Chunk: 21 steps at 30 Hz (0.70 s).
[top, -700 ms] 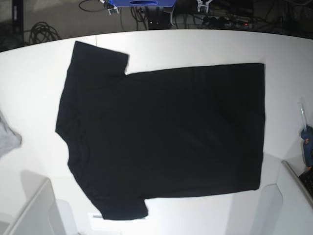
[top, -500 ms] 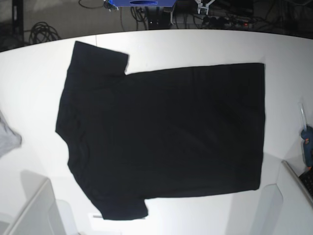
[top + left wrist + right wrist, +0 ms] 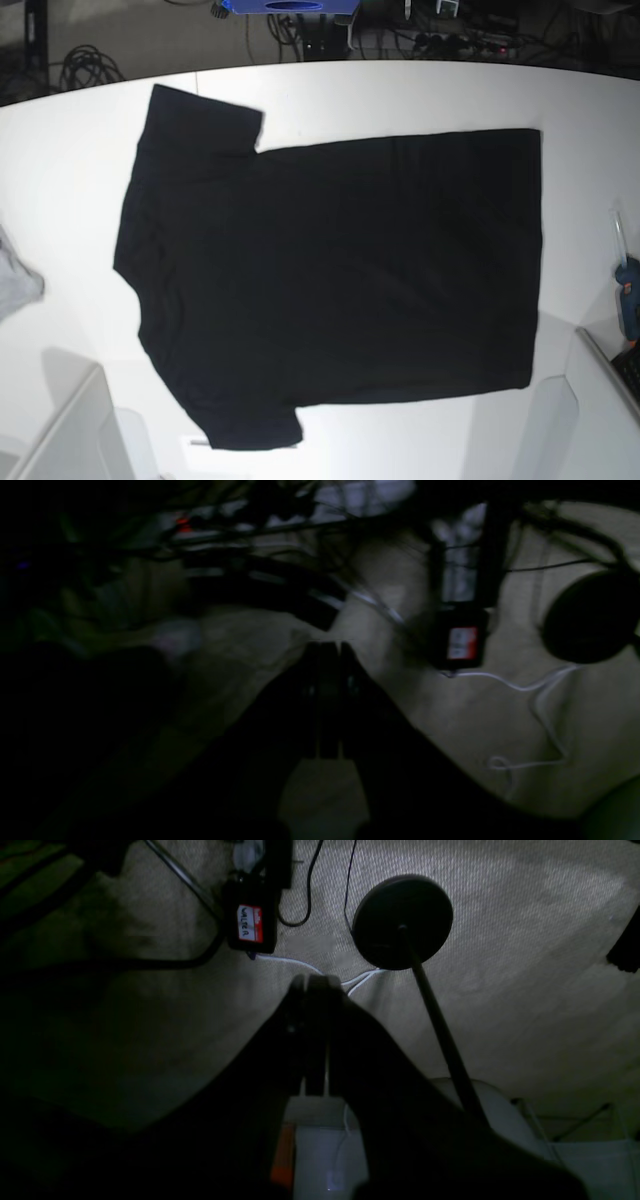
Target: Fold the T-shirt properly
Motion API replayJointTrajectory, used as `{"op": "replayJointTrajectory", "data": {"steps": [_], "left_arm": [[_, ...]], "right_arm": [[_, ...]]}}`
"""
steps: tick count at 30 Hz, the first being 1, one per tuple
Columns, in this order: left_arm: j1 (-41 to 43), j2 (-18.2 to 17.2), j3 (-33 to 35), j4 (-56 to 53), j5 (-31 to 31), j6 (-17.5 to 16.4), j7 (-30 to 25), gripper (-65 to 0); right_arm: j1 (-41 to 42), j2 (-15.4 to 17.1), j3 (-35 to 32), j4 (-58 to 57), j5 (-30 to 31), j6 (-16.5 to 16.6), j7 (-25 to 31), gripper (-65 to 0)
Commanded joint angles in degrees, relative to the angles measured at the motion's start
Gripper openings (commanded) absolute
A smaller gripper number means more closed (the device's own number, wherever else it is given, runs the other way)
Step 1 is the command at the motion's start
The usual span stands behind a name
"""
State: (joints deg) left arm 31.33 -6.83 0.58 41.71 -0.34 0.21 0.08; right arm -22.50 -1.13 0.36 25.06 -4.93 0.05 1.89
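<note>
The T-shirt (image 3: 330, 280) lies spread flat on the white table (image 3: 400, 95), black plain side up. Its collar and sleeves are to the left and its hem to the right. One sleeve (image 3: 205, 115) points to the far side and the other (image 3: 250, 425) to the near edge. Only small parts of my grippers appear at the top edge of the base view. In the left wrist view my left gripper (image 3: 327, 652) is shut on nothing, over a dim floor with cables. In the right wrist view my right gripper (image 3: 315, 985) is likewise shut and empty above carpet. The T-shirt is in neither wrist view.
A small light grey cloth (image 3: 15, 280) hangs over the table's left edge. A blue tool (image 3: 628, 290) lies at the right edge. White bins stand at the lower left (image 3: 70, 430) and lower right (image 3: 600, 400). A round black stand base (image 3: 402, 920) sits on the carpet.
The T-shirt has not moved. A small white piece beyond the table's far edge has shifted slightly up and to the right.
</note>
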Motion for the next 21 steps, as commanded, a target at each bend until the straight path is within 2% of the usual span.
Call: {"op": "replayJointTrajectory", "data": {"steps": [1, 7, 15, 21], "left_arm": [[1.9, 0.0, 0.1, 1.8, -0.1, 0.1, -0.2, -65.0], [8.4, -1.2, 0.1, 10.5, -0.1, 0.1, -0.2, -65.0], [16.5, -3.9, -0.3, 23.6, -0.1, 0.1, -0.2, -65.0], [22.5, -5.6, -0.8, 33.4, -0.3, 0.1, -0.2, -65.0]], "right_arm": [[-2.3, 0.2, 1.4, 2.1, 0.0, 0.3, -0.3, -65.0], [-10.0, -0.1, 10.5, 15.2, 0.0, 0.3, -0.3, -65.0], [-19.4, -0.4, 15.3, 32.1, 0.0, 0.4, -3.7, -65.0], [-24.3, -2.1, 17.9, 45.8, 0.0, 0.4, -11.4, -65.0]]}}
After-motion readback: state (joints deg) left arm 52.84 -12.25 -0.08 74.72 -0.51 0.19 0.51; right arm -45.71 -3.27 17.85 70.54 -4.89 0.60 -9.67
